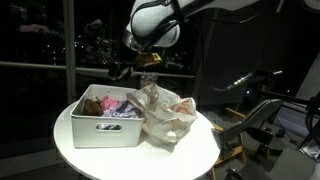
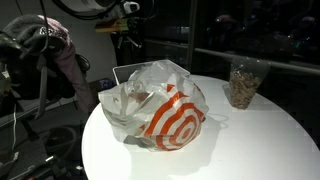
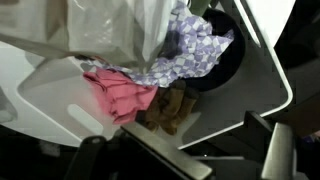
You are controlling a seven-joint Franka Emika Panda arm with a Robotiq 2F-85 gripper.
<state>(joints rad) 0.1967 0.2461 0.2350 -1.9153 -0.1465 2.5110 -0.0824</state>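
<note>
My gripper (image 1: 137,68) hangs above the far side of a white bin (image 1: 104,132) on a round white table (image 1: 190,152). In the wrist view the gripper (image 3: 208,152) is open and empty, its fingers spread over the bin's rim and past it. Below it lie a pink cloth (image 3: 120,90), a purple patterned cloth (image 3: 192,48), a brown item (image 3: 170,110) and a black cloth (image 3: 226,62). A crumpled white plastic bag with a red target print (image 1: 165,110) leans against the bin and partly covers the clothes (image 3: 100,28). The bag hides most of the bin in an exterior view (image 2: 165,108).
A clear cup with brown contents (image 2: 243,82) stands on the table beyond the bag. A chair frame (image 1: 262,120) stands beside the table. Dark windows are behind.
</note>
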